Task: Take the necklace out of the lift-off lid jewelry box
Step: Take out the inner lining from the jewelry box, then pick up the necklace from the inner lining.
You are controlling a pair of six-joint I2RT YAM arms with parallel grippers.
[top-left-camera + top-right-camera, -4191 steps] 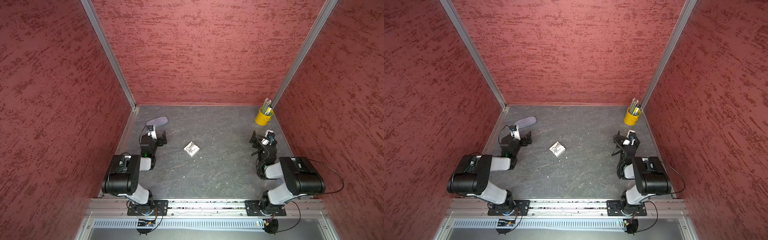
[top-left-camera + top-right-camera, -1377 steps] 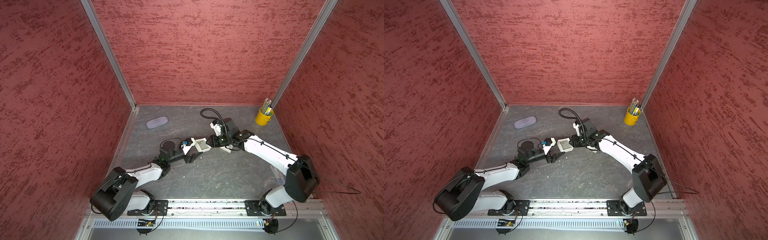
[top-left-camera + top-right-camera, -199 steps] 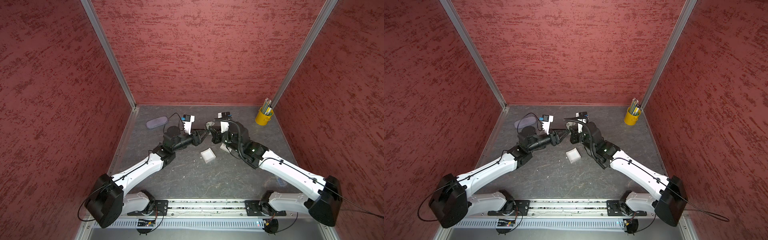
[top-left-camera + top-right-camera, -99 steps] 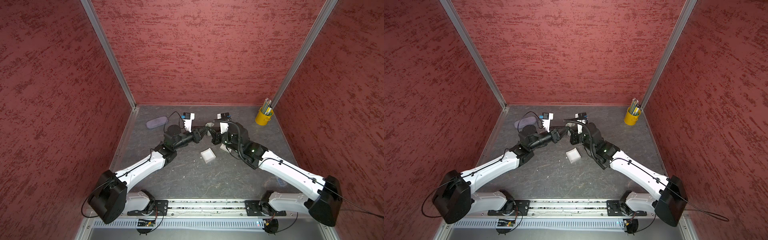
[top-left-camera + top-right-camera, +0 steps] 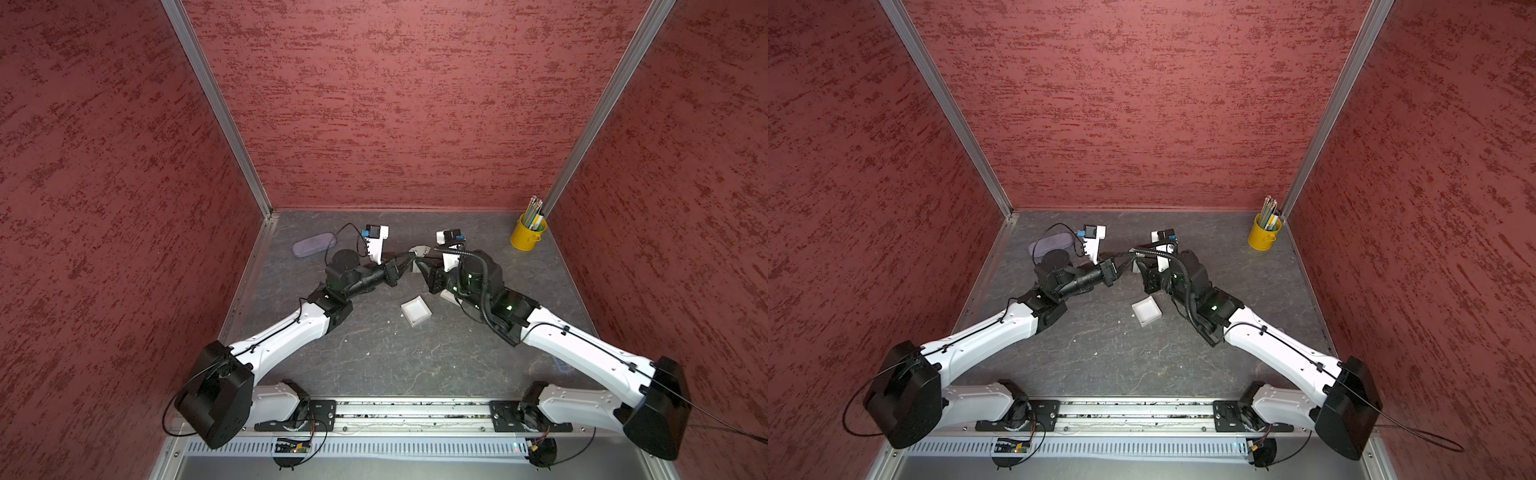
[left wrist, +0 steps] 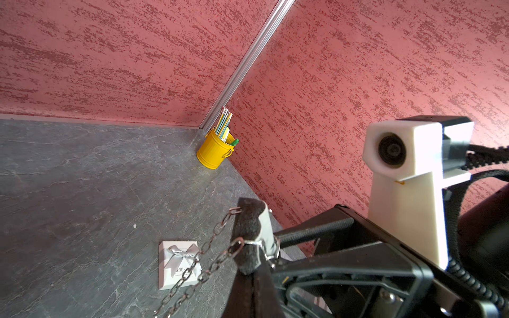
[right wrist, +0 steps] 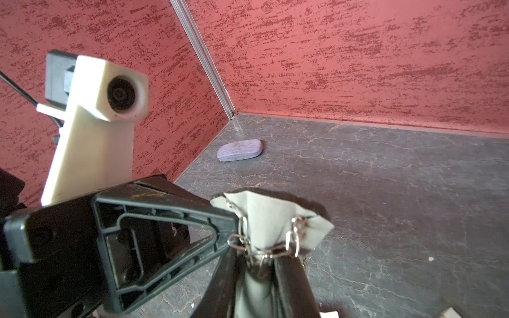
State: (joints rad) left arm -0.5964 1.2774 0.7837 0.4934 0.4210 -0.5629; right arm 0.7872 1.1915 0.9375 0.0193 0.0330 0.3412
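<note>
Both arms meet in mid-air over the back of the table. Between them hangs a small grey pad (image 5: 419, 252) (image 7: 264, 217) with the silvery necklace (image 7: 265, 252) (image 6: 212, 249) wrapped round it; a loop of chain dangles free. My left gripper (image 6: 249, 271) (image 5: 409, 261) is shut on the pad's edge by the chain. The right gripper (image 7: 257, 258) (image 5: 423, 266) has its jaws slightly apart around the pad's lower end. The jewelry box base (image 5: 415, 311) (image 5: 1147, 312) lies open and empty on the table. Its bow-printed lid (image 6: 169, 264) (image 5: 448, 296) rests under the right arm.
A yellow cup of pencils (image 5: 525, 235) (image 6: 214, 151) stands in the back right corner. A lilac glasses case (image 5: 313, 245) (image 7: 239, 150) lies at the back left. Red walls close in three sides.
The left gripper has moved in to the pad held up by the right gripper and closed on it. The right jaws have parted a little.
</note>
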